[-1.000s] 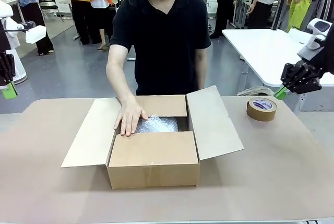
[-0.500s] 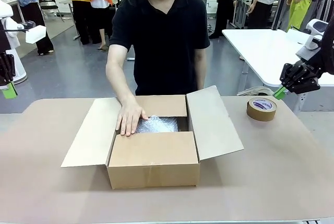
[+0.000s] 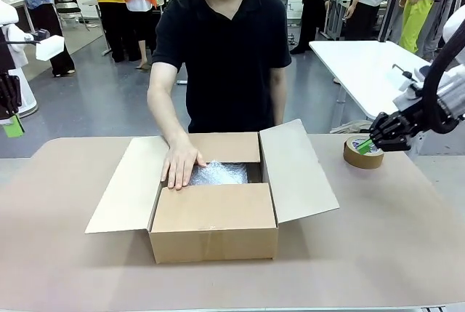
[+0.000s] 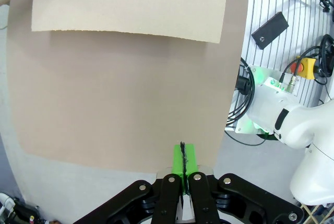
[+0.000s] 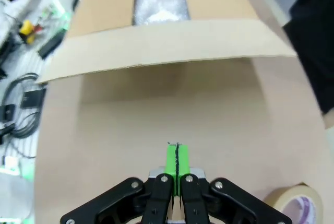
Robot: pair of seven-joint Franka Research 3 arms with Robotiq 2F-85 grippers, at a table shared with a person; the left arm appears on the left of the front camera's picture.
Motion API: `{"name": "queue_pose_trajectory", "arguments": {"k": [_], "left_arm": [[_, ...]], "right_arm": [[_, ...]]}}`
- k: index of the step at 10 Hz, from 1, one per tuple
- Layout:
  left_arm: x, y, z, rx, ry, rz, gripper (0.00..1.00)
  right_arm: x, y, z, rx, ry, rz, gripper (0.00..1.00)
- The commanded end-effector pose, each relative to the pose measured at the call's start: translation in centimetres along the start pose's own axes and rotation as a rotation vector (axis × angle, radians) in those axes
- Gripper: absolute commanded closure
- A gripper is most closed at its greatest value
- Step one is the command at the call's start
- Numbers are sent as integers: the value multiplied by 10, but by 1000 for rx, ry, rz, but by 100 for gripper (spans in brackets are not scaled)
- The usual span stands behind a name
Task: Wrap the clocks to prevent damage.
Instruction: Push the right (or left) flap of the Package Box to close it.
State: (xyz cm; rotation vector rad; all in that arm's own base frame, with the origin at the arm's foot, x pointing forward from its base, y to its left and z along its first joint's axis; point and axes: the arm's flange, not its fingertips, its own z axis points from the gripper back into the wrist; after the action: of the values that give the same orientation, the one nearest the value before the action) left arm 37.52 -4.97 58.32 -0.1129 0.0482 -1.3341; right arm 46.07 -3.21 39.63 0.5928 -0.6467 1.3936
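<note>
A brown cardboard box (image 3: 214,217) stands open mid-table, its near flap folded down. Crinkled bubble wrap (image 3: 218,174) shows through the opening; the clocks are hidden. A person's hand (image 3: 180,163) rests flat on the box's far left edge, touching the wrap. My right gripper (image 3: 365,145) is shut and empty, hovering near a tape roll (image 3: 363,153). In the right wrist view that gripper (image 5: 177,156) points at the box's side flap (image 5: 167,44). My left gripper (image 3: 12,126) hangs shut and empty off the table's left end, and shows over the table edge (image 4: 183,156).
The roll of brown tape (image 5: 297,208) lies on the table at the right, beside my right gripper. The box's side flaps (image 3: 298,174) spread outward. A white table (image 3: 370,65) and other people stand behind. Cables and equipment (image 4: 282,83) lie on a slatted metal platform along the table's near side.
My right gripper has dropped and moved left, from above the table's right edge to the tape roll. The person's hand, the box and my left arm have stayed still.
</note>
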Motion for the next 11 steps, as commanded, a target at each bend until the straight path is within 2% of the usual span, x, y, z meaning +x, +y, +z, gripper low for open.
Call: {"name": "queue_pose_trajectory", "arguments": {"k": [1,3,5,7,9,11], "left_arm": [[0,0,3,-2,13,11,99],[0,0,3,-2,13,11,99],[0,0,3,-2,13,11,99],[0,0,3,-2,13,11,99],[0,0,3,-2,13,11,99],[0,0,3,-2,13,11,99]], "right_arm": [[-9,-4,-29,-37,-9,-10,99],[-15,-8,-61,7,-37,-44,99],[-5,-5,-86,68,-81,-33,99],[9,2,-101,147,-147,-1,99],[29,12,-108,169,-225,63,99],[43,16,-116,177,-231,77,99]]}}
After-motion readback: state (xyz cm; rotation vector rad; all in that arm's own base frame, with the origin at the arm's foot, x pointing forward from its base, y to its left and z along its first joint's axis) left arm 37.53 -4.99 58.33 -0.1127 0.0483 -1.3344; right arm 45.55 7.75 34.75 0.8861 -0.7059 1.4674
